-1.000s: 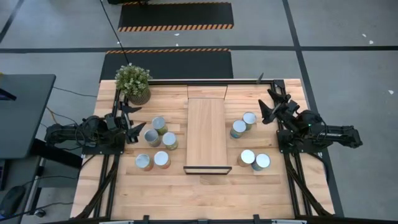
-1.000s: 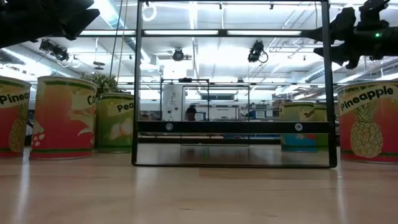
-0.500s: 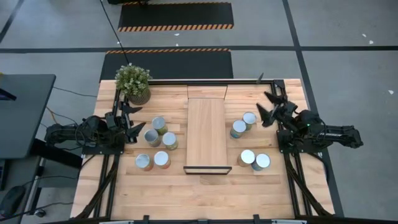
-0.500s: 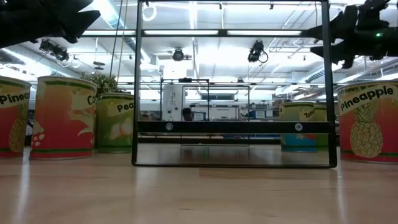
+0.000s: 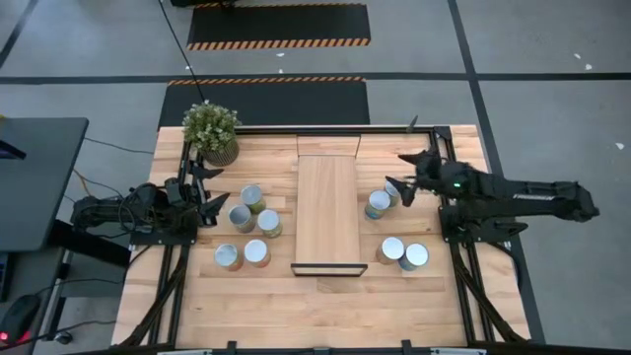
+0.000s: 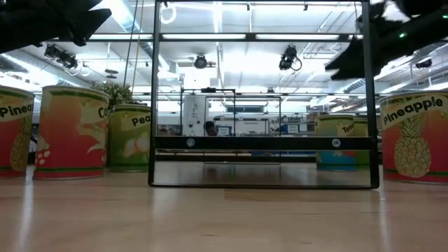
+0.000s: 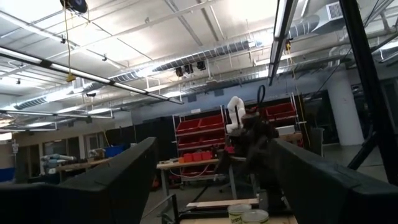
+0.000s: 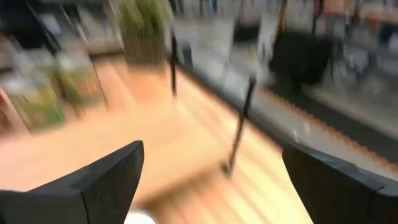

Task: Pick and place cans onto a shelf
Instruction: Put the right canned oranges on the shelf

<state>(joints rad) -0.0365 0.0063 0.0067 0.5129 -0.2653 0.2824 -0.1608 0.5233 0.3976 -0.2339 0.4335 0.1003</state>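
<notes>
Low view: cans [image 6: 413,136] read "Pineapple", "Pea", "Tom".

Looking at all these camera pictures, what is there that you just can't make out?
- Can labels, low view: words are cut off where the cans curve away or meet the edge.
- Right wrist view: blurred; the shelf frame and plant are only smears.
- High view: the right gripper covers part of one can beside the shelf.
- Person far behind the table, low view: too small.

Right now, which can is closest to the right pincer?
The back can of the right-hand group, behind its neighbour; the right pincer hovers open just above it.
</notes>
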